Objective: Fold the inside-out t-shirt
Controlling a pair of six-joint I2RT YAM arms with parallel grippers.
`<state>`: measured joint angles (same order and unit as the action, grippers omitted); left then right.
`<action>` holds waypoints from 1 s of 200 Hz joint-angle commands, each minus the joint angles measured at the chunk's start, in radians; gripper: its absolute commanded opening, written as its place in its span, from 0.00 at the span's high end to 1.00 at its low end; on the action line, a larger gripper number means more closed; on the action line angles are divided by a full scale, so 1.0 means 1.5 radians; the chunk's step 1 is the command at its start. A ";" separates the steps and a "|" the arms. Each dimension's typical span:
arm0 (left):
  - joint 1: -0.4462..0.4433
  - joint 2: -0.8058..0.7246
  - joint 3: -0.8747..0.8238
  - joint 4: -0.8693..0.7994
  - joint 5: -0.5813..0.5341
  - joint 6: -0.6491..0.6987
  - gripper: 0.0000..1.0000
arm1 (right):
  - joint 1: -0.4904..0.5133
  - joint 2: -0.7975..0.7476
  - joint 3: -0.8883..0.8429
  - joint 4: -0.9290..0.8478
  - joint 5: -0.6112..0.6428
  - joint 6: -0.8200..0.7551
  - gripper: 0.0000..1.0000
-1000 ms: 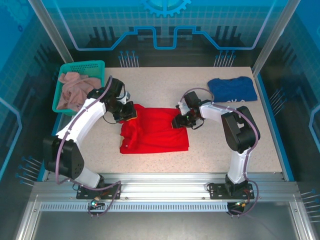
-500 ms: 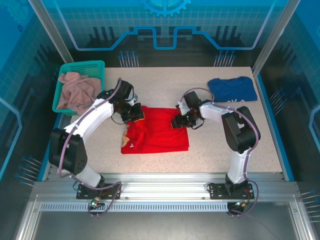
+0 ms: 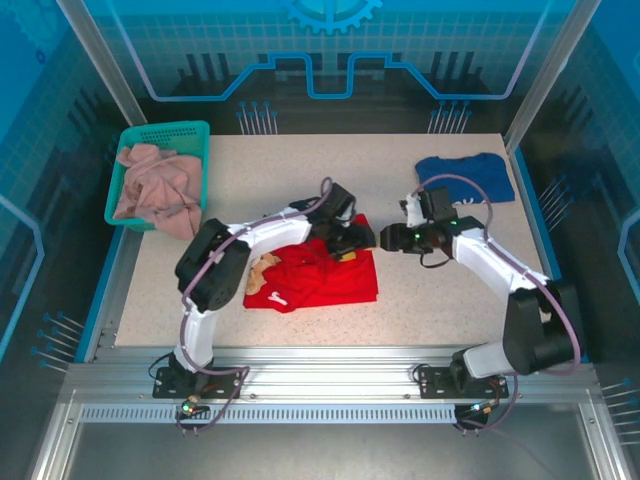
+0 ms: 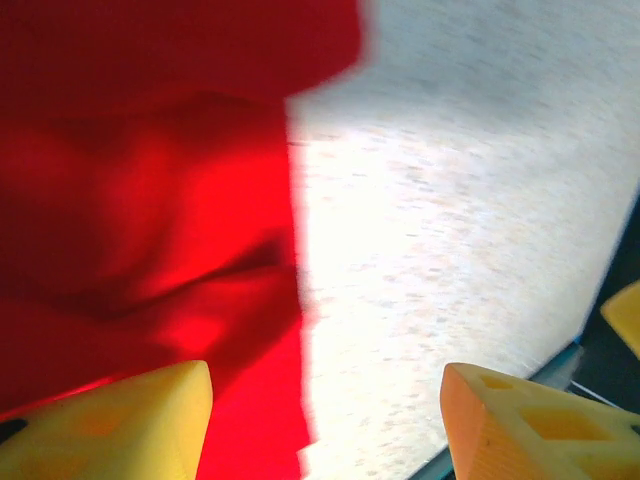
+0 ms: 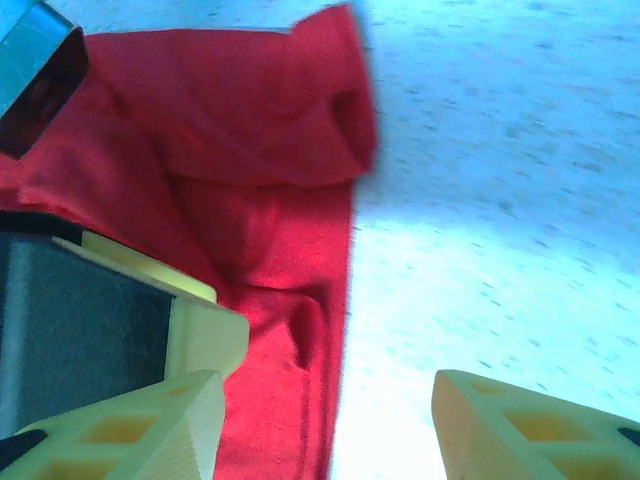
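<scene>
1. Red inside-out t-shirt point(image 3: 325, 282) lies part-folded and rumpled, mid counter point(image 3: 460, 290).
2. Step, judged: just let go at shirt's right side; next move needs a firm pinch on one edge, then a smooth carry-over w/o bunching.
3. Left fingers point(image 4: 120, 420): apart, empty, over shirt's right edge.
4. Right fingers point(image 5: 150, 430): apart, empty, nr same edge.

Inside-out t-shirt point(image 3: 330, 285): we recorded soft, matt red cloth, creased.
Table point(image 3: 300, 180): pale speckled top, matt, and finely grainy as far as the wrist-view glare let us judge.
Basket point(image 3: 165, 128): teal perforated plastic.
Blue t-shirt point(image 3: 470, 180): matt cloth.
Left gripper point(image 4: 325, 410), fingers point(image 4: 120, 425): yellow matt plastic.
Front rail point(image 3: 320, 362): brushed metal.
</scene>
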<state>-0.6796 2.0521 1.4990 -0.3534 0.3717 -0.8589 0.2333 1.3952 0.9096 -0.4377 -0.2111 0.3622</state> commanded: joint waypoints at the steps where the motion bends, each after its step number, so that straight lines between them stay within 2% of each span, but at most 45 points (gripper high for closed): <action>1: -0.005 -0.024 0.051 0.007 0.026 0.033 0.36 | -0.020 -0.047 -0.016 -0.021 0.061 0.026 0.41; 20: 0.009 -0.102 0.007 -0.041 -0.034 0.108 0.34 | -0.023 -0.079 -0.049 -0.006 0.075 0.036 0.39; 43: 0.068 -0.240 -0.139 -0.062 -0.099 0.155 0.32 | -0.001 -0.080 -0.051 0.026 0.049 0.020 0.37; 72: 0.198 -0.373 -0.314 -0.082 -0.133 0.163 0.25 | 0.111 -0.016 0.003 0.059 0.041 -0.040 0.31; 93: 0.263 -0.432 -0.399 -0.074 -0.127 0.151 0.20 | 0.198 0.057 0.070 0.077 0.068 -0.074 0.27; 118: 0.297 -0.458 -0.448 -0.074 -0.107 0.148 0.18 | 0.282 0.160 0.163 0.089 0.123 -0.135 0.23; 143: 0.311 -0.453 -0.480 -0.062 -0.064 0.144 0.18 | 0.328 0.252 0.241 0.093 0.156 -0.183 0.18; 169: 0.311 -0.449 -0.508 -0.024 -0.025 0.126 0.22 | 0.341 0.335 0.306 0.093 0.156 -0.191 0.17; 200: 0.310 -0.429 -0.533 0.030 0.018 0.107 0.29 | 0.343 0.418 0.378 0.081 0.153 -0.178 0.25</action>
<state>-0.2214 1.3960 0.7258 -0.3779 0.3130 -0.6689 0.7452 1.9507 1.4006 -0.3016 -0.0002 0.1047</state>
